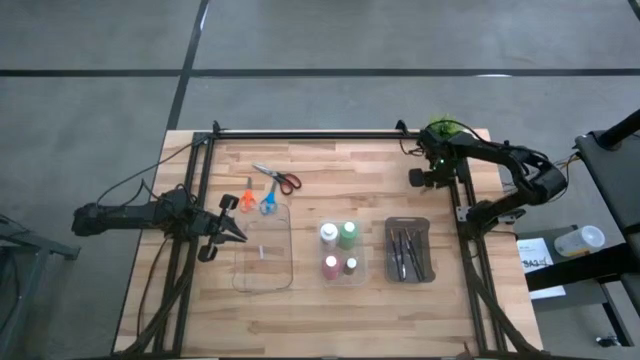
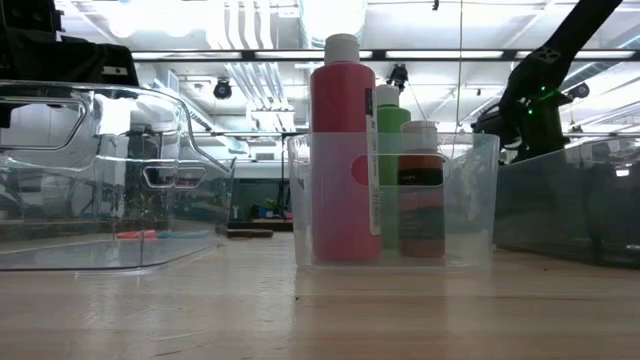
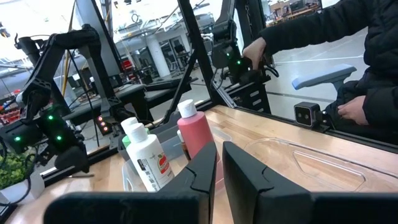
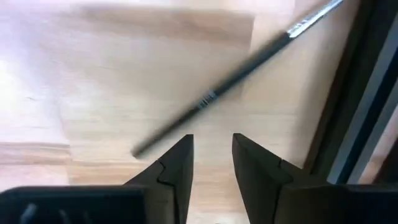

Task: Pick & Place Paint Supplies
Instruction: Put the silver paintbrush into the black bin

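High view: four paint bottles in a clear bin (image 1: 343,272) at table centre: white (image 1: 328,234), green (image 1: 348,234), red (image 1: 331,266), and a smaller brownish one (image 1: 351,266). Dark grey tray (image 1: 408,226) just right of it holds several thin dark paintbrushes (image 1: 407,252); exact count hard to make out. Three scissors lie on the wood behind an empty-looking clear tray (image 1: 264,252): orange-handled (image 1: 246,196), blue-handled (image 1: 269,201), red-handled (image 1: 279,179). Left gripper (image 1: 238,232) sits at that tray's left edge, fingers nearly together, nothing between them. Right gripper (image 1: 413,177) is at the back right, beside a small potted plant (image 1: 441,130); fingers too small to read here.

Low view: red bottle and brownish bottle front, green bottle (image 2: 392,120) partly hidden behind them; white one not visible. Clear tray (image 2: 95,170) on the left, grey tray wall (image 2: 575,200) cut off on the right.

Left wrist view: left fingers (image 3: 202,177) a narrow slit apart, empty. White bottle (image 3: 149,160) and red bottle (image 3: 195,132) ahead, green mostly hidden. A person's hand (image 3: 354,111) and dark sleeve beyond the table.

Right wrist view: right gripper (image 4: 211,158) moderately parted over bare wood, holding nothing. One paintbrush (image 4: 236,78) lies diagonally just past the fingertips, blurred, upper end cut off by the frame.
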Robot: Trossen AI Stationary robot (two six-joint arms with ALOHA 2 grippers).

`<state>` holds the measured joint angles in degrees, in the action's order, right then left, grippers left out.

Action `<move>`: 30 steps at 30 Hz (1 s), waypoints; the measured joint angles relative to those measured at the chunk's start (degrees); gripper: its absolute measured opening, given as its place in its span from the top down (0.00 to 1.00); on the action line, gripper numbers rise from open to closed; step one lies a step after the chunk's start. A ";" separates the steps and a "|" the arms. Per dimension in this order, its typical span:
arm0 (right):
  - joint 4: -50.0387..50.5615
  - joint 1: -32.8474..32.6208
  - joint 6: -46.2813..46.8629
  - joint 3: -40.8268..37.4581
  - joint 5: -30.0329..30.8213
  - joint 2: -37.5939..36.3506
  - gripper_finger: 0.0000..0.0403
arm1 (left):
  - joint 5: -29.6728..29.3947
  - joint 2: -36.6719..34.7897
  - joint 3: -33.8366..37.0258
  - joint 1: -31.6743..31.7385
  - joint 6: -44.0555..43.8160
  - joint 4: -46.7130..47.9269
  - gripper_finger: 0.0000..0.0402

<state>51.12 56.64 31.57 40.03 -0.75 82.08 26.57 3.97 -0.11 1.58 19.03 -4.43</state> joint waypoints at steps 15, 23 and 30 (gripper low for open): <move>-6.45 -0.26 1.61 0.51 2.18 -4.68 0.73 | 0.01 0.00 0.01 -0.01 0.00 -0.02 0.91; -22.84 -1.86 1.20 -0.06 2.85 -8.75 0.73 | 0.02 0.00 0.01 -0.01 0.00 -0.01 0.91; -28.38 -4.55 -5.06 -0.04 2.39 -6.23 0.73 | 0.01 0.00 0.00 0.00 0.01 0.00 0.91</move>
<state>22.74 52.09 26.51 39.99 1.64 75.85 26.58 3.97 -0.11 1.58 19.03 -4.43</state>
